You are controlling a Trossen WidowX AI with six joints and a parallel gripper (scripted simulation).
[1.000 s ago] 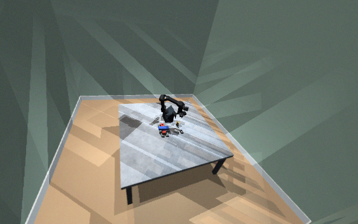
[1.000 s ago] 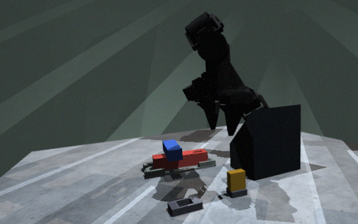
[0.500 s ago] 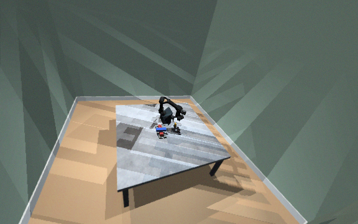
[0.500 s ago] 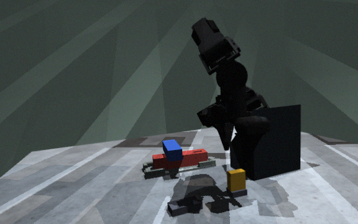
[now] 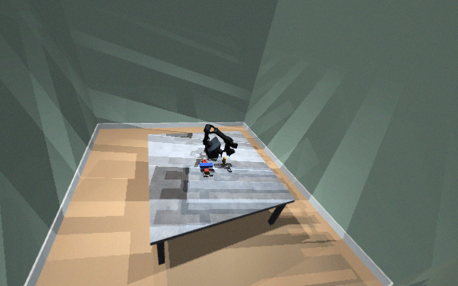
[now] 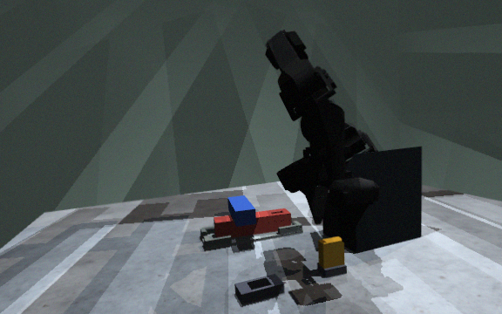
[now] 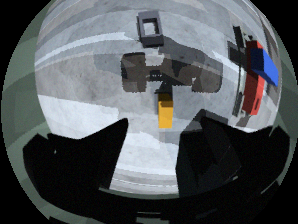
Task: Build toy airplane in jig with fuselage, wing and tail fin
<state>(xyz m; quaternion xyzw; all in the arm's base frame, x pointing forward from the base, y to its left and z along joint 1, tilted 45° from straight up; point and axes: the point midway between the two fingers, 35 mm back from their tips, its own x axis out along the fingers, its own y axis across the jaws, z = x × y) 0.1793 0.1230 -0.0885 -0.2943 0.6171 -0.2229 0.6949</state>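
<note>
- Exterior view: the fuselage (image 5: 206, 171) (image 6: 273, 221) (image 7: 254, 95) lies in the cradle (image 6: 220, 242) (image 7: 241, 95), looking flat, with the blue wing (image 5: 206, 165) (image 6: 242, 210) (image 7: 264, 66) across its top and apparently seated.
- Yellow tail fin (image 5: 224, 159) (image 6: 331, 253) (image 7: 165, 114) stands upright on the desk (image 5: 221, 206) (image 6: 103, 270) (image 7: 75, 115); from it, the cradle is towards ten o'clock in the exterior view.
- Claw (image 5: 229, 154) (image 6: 335, 237) (image 7: 165, 120): fingers wide apart, nothing between them. The wrist view puts the fin in line with the gap, the fuselage towards three o'clock.
- Picking up the fin looks like the step in hand. Centre on it, descend straight, and close evenly on opposite faces, high enough to leave the tab free.
- Lift upright before swinging across, keeping well clear of the wing.
- Match the fin to the tail slot (image 6: 277, 212) (image 7: 257, 106), then lower gently; a skewed tab could catch the rim and shift the fuselage.
</note>
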